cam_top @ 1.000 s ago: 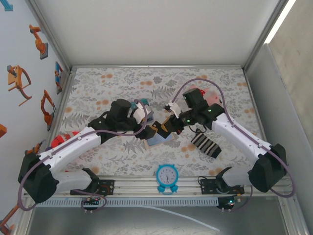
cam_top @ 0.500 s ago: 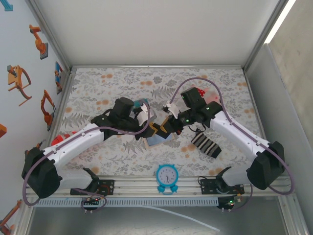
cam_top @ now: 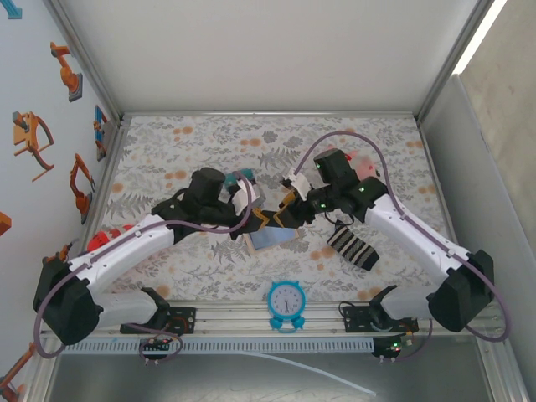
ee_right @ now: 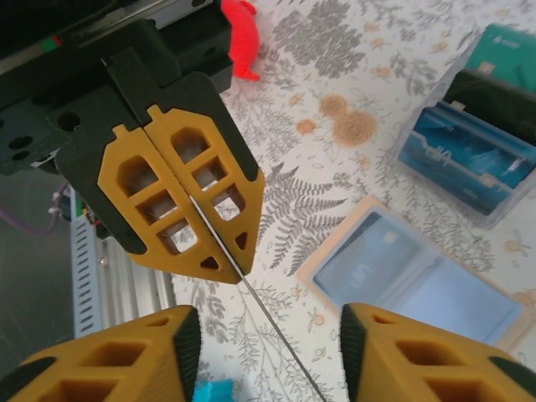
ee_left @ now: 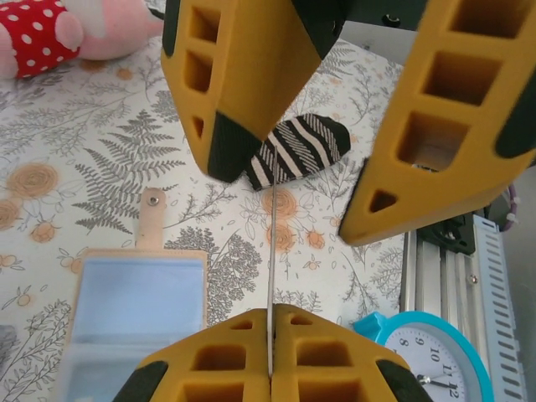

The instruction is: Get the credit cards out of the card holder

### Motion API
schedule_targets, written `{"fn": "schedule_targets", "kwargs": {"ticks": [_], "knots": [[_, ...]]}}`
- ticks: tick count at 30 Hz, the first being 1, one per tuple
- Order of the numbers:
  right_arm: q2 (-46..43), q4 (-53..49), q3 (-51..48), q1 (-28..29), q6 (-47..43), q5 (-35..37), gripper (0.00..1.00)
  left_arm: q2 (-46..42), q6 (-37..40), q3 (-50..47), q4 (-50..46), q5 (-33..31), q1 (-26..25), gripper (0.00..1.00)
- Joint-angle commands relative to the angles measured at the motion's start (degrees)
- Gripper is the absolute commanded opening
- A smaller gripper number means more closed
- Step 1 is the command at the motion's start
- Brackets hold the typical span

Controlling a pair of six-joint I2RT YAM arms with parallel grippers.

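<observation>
Left wrist view: card pinched edge-on!
Shut tight, left fingers [ee_left: 258, 325] grip a credit card [ee_left: 273, 251] while right fingers [cam_top: 286, 213] stand parted either side; card holder [ee_right: 410, 272] lies open on the desk [ee_left: 100, 167] nearby.

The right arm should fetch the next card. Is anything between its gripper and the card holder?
Yes: the card, clamped in the shut left gripper, runs edge-on between the fingers of the open right gripper. Moving sideways would likely hit it. The card holder lies open and uncovered on the table beyond.
</observation>
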Motion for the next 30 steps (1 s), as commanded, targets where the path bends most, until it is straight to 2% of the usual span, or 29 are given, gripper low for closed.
{"fn": "schedule_targets", "kwargs": {"ticks": [1, 6, 9, 12, 15, 19, 22, 28, 30], "knots": [[-2.57, 4.42, -1.79, 0.36, 3.76, 4.91, 0.52, -2.45, -2.61, -1.69, 3.08, -1.28, 0.24, 0.0], [-5.65, 10.22, -3.91, -0.37, 9.93, 9.04, 0.54, -6.75, -7.22, -5.66, 6.93, -7.21, 0.41, 0.0], [-8.26, 16.43, -7.12, -1.24, 14.94, 9.35, 0.56, -10.24, -11.82, -8.76, 10.59, -12.64, 0.68, 0.0], [-10.12, 23.84, -11.37, -2.31, 20.4, 7.69, 0.59, -13.28, -15.46, -11.08, 12.87, -15.23, 0.75, 0.0], [-10.35, 31.36, -14.81, -2.98, 25.67, 3.94, 0.61, -15.79, -18.17, -12.48, 14.53, -15.42, 0.75, 0.0], [-8.41, 40.95, -18.35, -3.07, 31.39, -0.96, 0.61, -18.46, -20.69, -13.43, 16.81, -12.58, 0.73, 0.0], [-6.57, 49.0, -20.78, -3.03, 35.13, -5.02, 0.6, -20.01, -22.07, -13.77, 18.06, -10.3, 0.73, 0.0], [-1.99, 72.27, -24.82, -2.98, 46.43, -15.16, 0.57, -21.89, -25.89, -15.75, 23.38, -9.41, 0.76, 0.0], [-0.7, 74.53, -24.45, -2.94, 48.02, -16.75, 0.54, -21.73, -27.19, -16.3, 25.58, -9.16, 0.72, 0.0]]}}
